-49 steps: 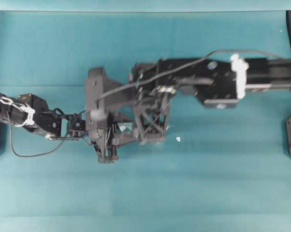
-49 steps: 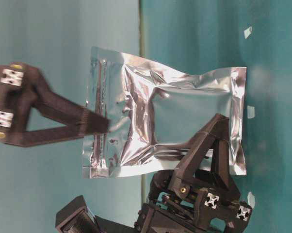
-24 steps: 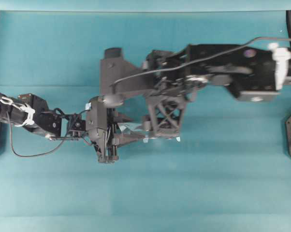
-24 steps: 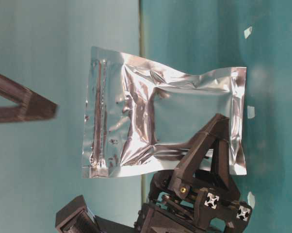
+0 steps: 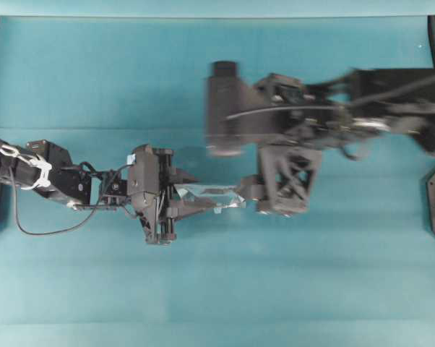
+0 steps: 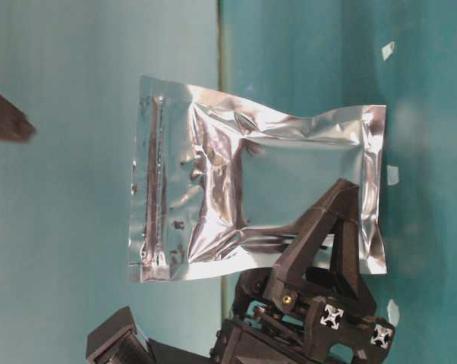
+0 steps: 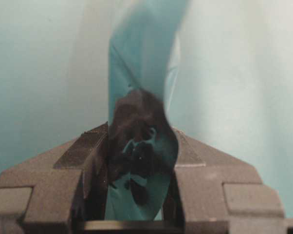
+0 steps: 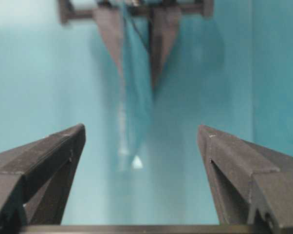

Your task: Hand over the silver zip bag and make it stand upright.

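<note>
Left jaws pinching crinkled silver zip bag; right jaws spread wide, apart.

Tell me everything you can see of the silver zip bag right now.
The silver zip bag is a shiny, crinkled foil pouch, roughly rectangular, with flat sealed edges and a greyer centre panel. The left gripper is shut on one edge of it. The right gripper is open and apart from it, touching nothing.
</note>
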